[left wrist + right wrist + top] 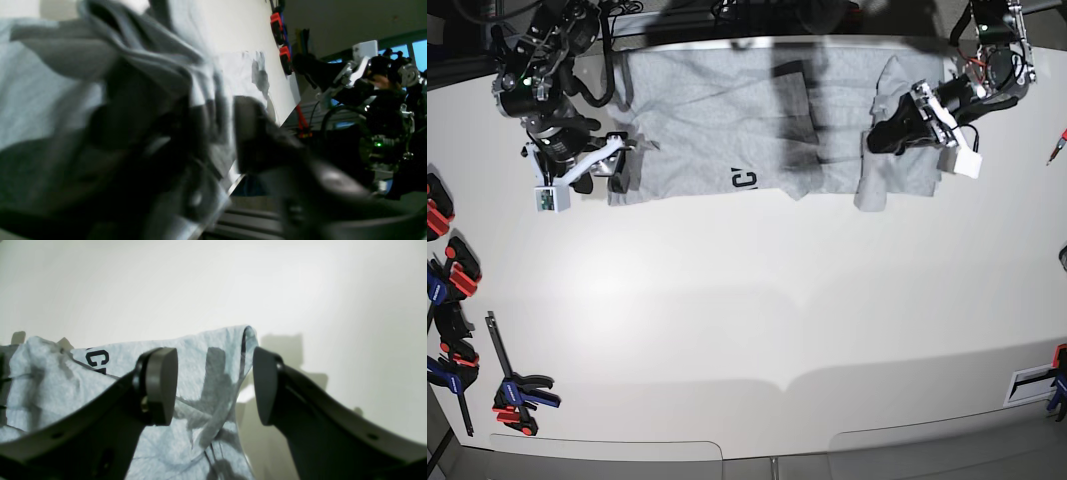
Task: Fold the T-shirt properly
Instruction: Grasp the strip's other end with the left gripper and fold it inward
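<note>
The light grey T-shirt (pixel 717 130) lies spread along the far edge of the white table (pixel 747 330), with black lettering (pixel 743 180) at its near hem. Its right end is bunched up where my left gripper (pixel 879 135) sits. In the blurred left wrist view the left gripper (pixel 217 133) has its jaws apart, and folds of the T-shirt (pixel 43 100) hang between and over them. My right gripper (pixel 617 165) is at the shirt's left end. In the right wrist view it (pixel 215 386) stands open high above the T-shirt (pixel 200 350), holding nothing.
Red and black clamps (pixel 447 280) lie along the table's left edge, with another clamp (pixel 522 395) near the front left. A red tool (pixel 1057 148) pokes in at the right edge. The right arm (pixel 377 100) shows across the table in the left wrist view.
</note>
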